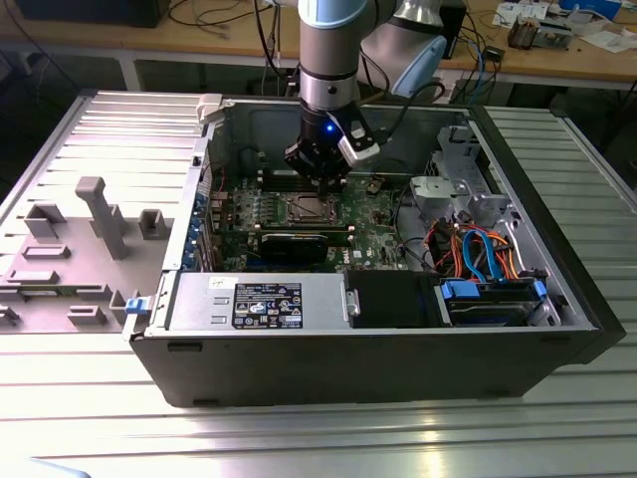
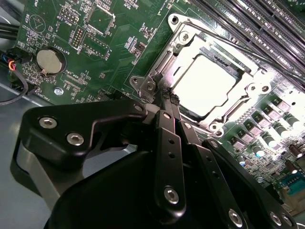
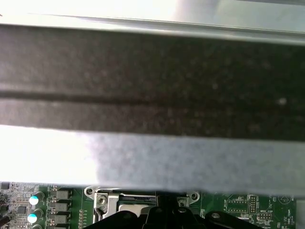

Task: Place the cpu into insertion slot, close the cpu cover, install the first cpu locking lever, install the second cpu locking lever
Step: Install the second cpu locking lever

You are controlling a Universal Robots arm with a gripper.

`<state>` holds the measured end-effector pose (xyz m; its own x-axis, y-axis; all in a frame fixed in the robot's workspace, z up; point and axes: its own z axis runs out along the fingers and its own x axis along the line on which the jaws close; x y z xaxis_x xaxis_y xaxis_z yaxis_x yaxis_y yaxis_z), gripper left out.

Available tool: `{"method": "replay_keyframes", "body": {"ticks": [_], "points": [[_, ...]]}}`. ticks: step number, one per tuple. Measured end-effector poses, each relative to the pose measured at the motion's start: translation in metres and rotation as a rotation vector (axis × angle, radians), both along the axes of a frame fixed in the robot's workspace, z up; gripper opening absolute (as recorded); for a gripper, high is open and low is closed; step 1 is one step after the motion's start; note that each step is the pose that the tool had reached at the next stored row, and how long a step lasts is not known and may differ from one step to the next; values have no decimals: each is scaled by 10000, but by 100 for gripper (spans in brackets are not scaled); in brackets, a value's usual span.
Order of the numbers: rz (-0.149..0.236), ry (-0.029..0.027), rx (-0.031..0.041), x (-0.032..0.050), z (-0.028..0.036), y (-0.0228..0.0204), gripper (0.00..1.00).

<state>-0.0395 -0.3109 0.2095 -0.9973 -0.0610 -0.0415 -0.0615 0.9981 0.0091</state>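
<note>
Already the work looks well along. At the exterior view's left sits a grey fixture tray (image 1: 80, 249) beside the open computer case (image 1: 378, 339); toward the upper middle of that frame the gripper (image 1: 318, 171) hangs just over the socket area of the green motherboard (image 1: 373, 234). In the second wrist view, the round coin battery (image 2: 51, 60) lies at upper left, and the gripper's fingertips (image 2: 167, 99) are pressed together with nothing between them, touching the edge of the cpu cover (image 2: 188, 45). That cover lies flat over the insertion slot (image 2: 217, 128), with the cpu (image 2: 204, 86) bright in its window at upper right. I judge a locking lever (image 2: 248, 51) is the step in hand: pushing it low and sideways under its catch, without scraping the memory slots (image 2: 267, 19), would do it well.
</note>
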Motion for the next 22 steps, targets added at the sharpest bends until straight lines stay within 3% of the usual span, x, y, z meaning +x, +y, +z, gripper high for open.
{"method": "replay_keyframes", "body": {"ticks": [8, 12, 19, 22], "points": [[0, 0, -6, 0, 0, -38, 11], [2, 2, -74, 0, -3, -43, 11], [1, 2, -79, 0, -2, -43, 11], [0, 1, -79, 0, 45, -43, 11]]}}
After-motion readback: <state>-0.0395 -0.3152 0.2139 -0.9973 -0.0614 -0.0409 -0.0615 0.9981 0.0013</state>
